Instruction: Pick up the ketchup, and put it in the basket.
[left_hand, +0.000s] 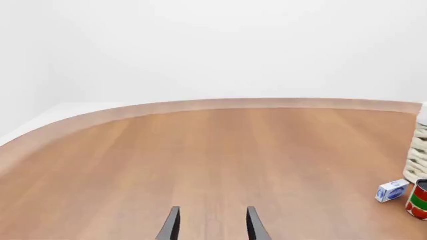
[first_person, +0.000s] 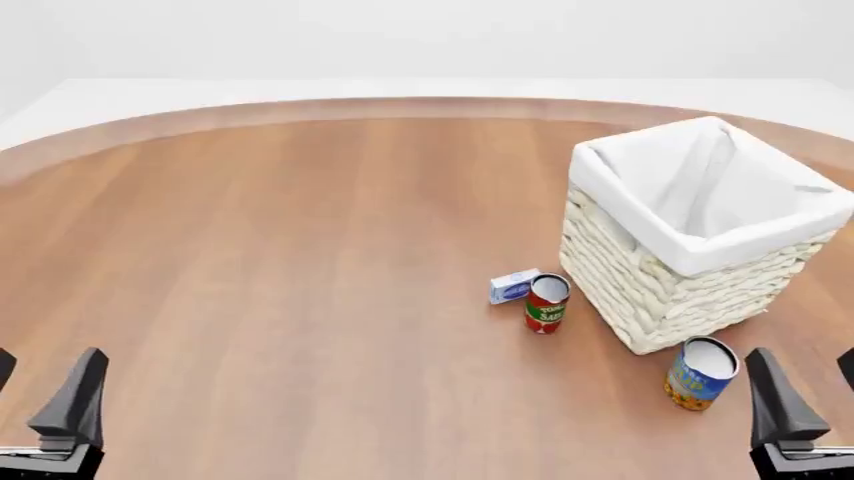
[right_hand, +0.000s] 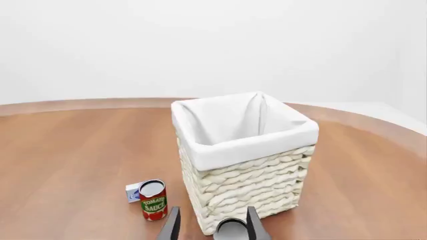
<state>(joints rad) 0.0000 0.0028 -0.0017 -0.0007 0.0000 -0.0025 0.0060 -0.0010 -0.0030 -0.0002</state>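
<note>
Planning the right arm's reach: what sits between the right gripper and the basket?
The blue-and-yellow can stands between the right gripper and the basket, close by its wicker wall. The front view shows this best.

Simulated tabletop test scene, not a furnished room. Evidence: a round wooden table (first_person: 294, 250) with a paler rim band, set on a plain white floor against blank white walls. Surfaces are evenly lit, smooth and unmarked, as in a render. Grocery props only: a wicker basket (first_person: 667, 290) toward the table's right edge, a tomato sauce can (first_person: 546, 303), a blue-and-yellow can (first_person: 698, 373) and a small blue-and-white box (first_person: 513, 286) beside it.
</note>
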